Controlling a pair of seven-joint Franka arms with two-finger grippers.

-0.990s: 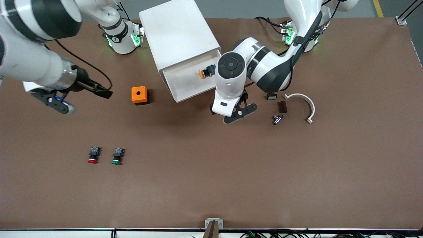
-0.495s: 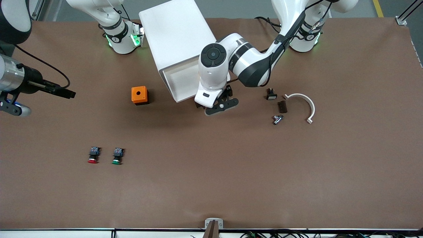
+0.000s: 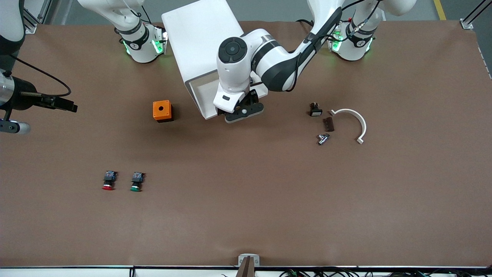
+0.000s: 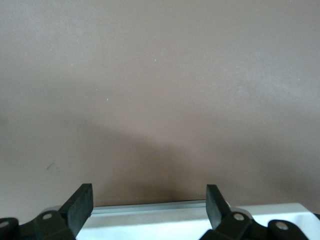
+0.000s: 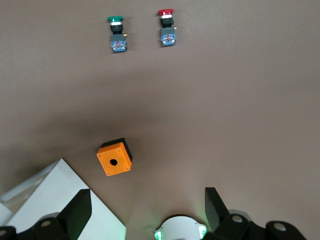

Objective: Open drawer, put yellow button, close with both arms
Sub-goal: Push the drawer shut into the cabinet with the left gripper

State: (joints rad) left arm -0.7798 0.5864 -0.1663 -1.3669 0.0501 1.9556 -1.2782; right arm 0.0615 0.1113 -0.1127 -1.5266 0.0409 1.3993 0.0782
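Left gripper [image 3: 241, 114] hung over the open drawer's [image 3: 205, 98] front edge, jaws wide, empty. Yellow button wasn't visible, the arm covered the drawer. Right gripper [image 5: 148, 210] waited high toward its end of the desk [image 3: 246, 200], jaws wide, empty.

It was a robotics lab: two white arms [image 3: 246, 65] were bolted to a brown-covered table [image 3: 269, 200] strewn with push buttons [image 3: 108, 181] and small parts [image 3: 323, 138].
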